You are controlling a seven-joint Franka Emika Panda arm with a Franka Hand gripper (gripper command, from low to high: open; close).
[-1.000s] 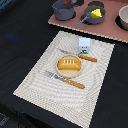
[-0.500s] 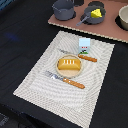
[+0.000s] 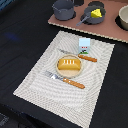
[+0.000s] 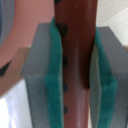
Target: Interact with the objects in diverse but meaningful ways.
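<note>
In the wrist view my gripper (image 4: pixel 76 70) is shut on the reddish-brown sausage (image 4: pixel 75 35), which stands lengthwise between the green pads (image 4: pixel 56 75). Neither gripper nor sausage shows in the exterior view. There, the orange-brown bread loaf (image 3: pixel 69 63) lies on a small plate in the middle of the striped placemat (image 3: pixel 35 80). The white milk carton (image 3: pixel 84 45) stands just behind it. The yellow cheese wedge (image 3: pixel 96 12) sits in the small grey saucepan (image 3: pixel 89 18) on the pinkish board (image 3: pixel 107 31) at the back.
Two orange-handled utensils lie on the placemat, one (image 3: pixel 80 56) behind the loaf and one (image 3: pixel 67 80) in front of it. A larger grey pot (image 3: pixel 63 8) stands on the board's left end, and a pale bowl (image 3: pixel 123 17) at the exterior view's right edge.
</note>
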